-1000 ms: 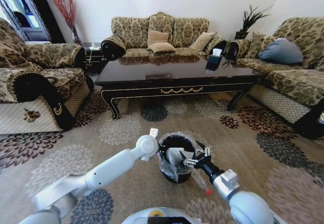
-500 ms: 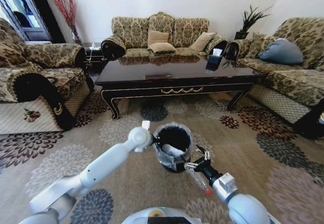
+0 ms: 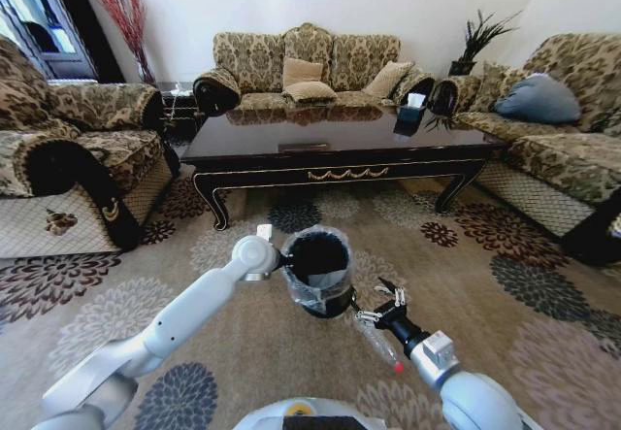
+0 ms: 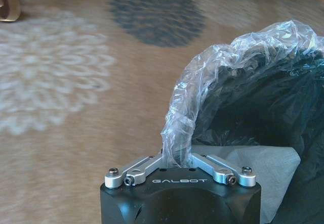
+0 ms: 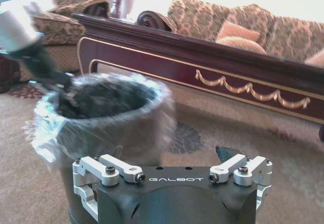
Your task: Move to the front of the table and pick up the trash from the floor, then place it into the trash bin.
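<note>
Notice your left gripper [image 4: 178,159] pinches the trash bin [image 3: 316,272] by its lined rim, carrying it above the carpet; your right gripper [image 3: 378,314] hangs spread near the bottle [image 3: 384,347].

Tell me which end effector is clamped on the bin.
The left end effector: it pinches the bin by its liner-wrapped rim, on the rim's left side. The right end effector is open and holds nothing, just right of the bin.
</note>
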Controlling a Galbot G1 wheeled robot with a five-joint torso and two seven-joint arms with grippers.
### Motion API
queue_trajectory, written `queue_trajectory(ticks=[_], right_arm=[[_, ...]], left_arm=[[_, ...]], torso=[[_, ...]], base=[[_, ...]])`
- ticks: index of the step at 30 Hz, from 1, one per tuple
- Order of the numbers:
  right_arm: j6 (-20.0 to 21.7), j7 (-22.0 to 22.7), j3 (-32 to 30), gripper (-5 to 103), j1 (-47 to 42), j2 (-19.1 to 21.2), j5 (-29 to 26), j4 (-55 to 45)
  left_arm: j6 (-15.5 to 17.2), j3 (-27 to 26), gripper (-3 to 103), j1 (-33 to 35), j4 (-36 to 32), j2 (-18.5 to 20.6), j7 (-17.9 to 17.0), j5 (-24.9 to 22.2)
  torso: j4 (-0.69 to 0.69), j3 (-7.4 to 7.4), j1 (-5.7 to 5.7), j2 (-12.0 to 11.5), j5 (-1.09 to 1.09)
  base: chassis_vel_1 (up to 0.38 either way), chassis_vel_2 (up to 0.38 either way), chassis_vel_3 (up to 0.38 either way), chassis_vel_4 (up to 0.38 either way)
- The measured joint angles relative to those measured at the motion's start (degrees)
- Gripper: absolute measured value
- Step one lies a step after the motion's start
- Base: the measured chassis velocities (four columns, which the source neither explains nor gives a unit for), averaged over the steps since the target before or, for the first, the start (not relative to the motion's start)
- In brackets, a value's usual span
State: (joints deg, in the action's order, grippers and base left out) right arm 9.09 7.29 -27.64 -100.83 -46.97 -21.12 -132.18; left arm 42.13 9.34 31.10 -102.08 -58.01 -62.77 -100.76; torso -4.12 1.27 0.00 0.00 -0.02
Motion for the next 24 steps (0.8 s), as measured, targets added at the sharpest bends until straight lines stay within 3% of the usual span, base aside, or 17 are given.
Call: queue_trajectory(ticks=[4, 9, 12, 16, 19, 24], right_arm=[[1.35, 0.78, 4.01, 100, 7.75, 1.39, -7.1, 6.6], [1.79, -0.49, 7.51, 100, 11.77, 3.03, -9.66, 14.58], [2.15, -1.07, 8.65, 100, 12.54, 3.18, -10.17, 17.45], [5.25, -1.4, 9.97, 100, 13.7, 3.35, -12.45, 21.95], [12.07, -1.48, 10.64, 100, 14.5, 4.85, -19.32, 24.72], [15.52, -2.37, 13.25, 100, 17.62, 6.32, -22.59, 27.58]], left_arm=[[0.0, -8.06, 0, 5.95, -0.82, 5.48, 1.56, 1.0], [0.01, -13.63, 0, 12.11, -2.06, 9.48, 5.03, 3.56], [0.0, -15.16, 0, 14.37, -2.61, 10.24, 5.92, 4.46], [0.04, -16.47, 0, 17.57, -4.32, 11.34, 7.13, 5.6], [0.03, -16.71, 0, 18.77, -5.49, 10.83, 7.82, 6.13], [0.03, -16.97, 0, 19.83, -6.27, 10.2, 7.82, 6.69]], torso=[[0.04, 0.0, 0.0, 0.0, 0.01], [0.05, 0.0, 0.0, 0.0, 0.01], [-0.01, 0.0, 0.0, 0.0, 0.02], [0.05, 0.0, 0.0, 0.0, 0.04], [-0.04, 0.0, 0.0, 0.0, 0.0], [0.02, 0.0, 0.0, 0.0, 0.03]], base=[[0.0, 0.0, 0.0, 0.0], [0.0, 0.0, 0.0, 0.0], [0.0, 0.0, 0.0, 0.0], [0.0, 0.0, 0.0, 0.0], [0.0, 0.0, 0.0, 0.0], [0.0, 0.0, 0.0, 0.0]])
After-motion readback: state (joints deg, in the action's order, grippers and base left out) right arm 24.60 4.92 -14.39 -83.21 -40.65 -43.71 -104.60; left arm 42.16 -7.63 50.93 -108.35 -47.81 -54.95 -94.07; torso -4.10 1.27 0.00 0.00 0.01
